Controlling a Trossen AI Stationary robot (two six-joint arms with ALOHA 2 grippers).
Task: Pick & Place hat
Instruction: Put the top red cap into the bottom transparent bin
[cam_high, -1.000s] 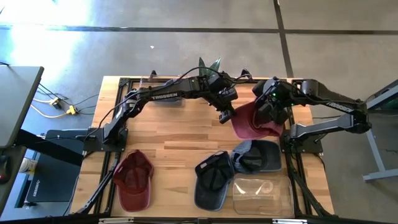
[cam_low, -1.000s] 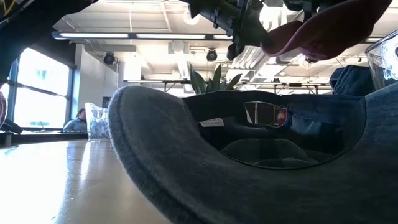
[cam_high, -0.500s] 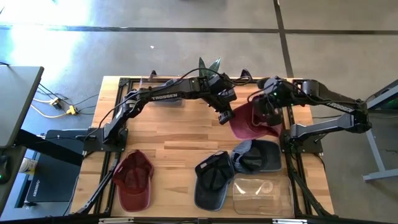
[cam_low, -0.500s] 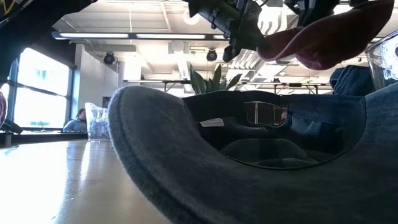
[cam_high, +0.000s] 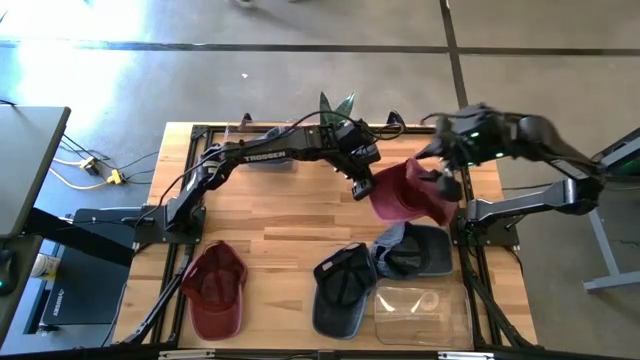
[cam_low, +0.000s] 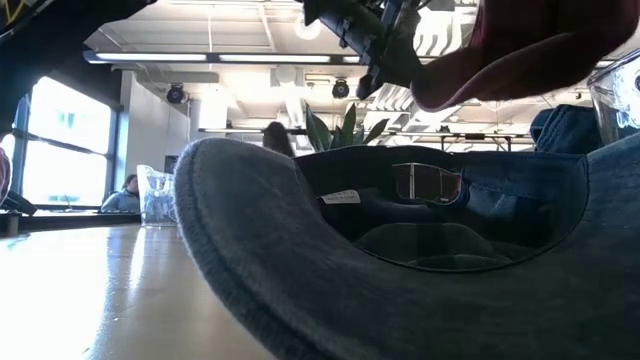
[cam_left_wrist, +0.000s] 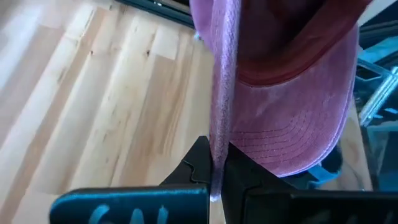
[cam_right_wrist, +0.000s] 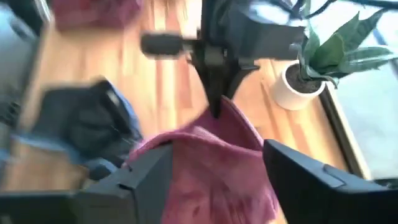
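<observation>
At the near left of the pale wooden slatted table (cam_high: 290, 215) lies a dark red cotton baseball cap (cam_high: 213, 290), crown down. Toward the middle, a charcoal cap (cam_high: 340, 288) rests against a blue-grey denim cap (cam_high: 413, 250), with a clear plastic tray (cam_high: 420, 312) just in front of them. Above these, the left gripper (cam_high: 361, 186) is pinched tight on the edge of a faded maroon cloth cap (cam_high: 410, 192), holding it in the air over the table (its brim hangs down in the left wrist view). Farther right, the right gripper (cam_right_wrist: 214, 163) stands with its fingers spread wide, one on each side of that cap, gripping nothing.
</observation>
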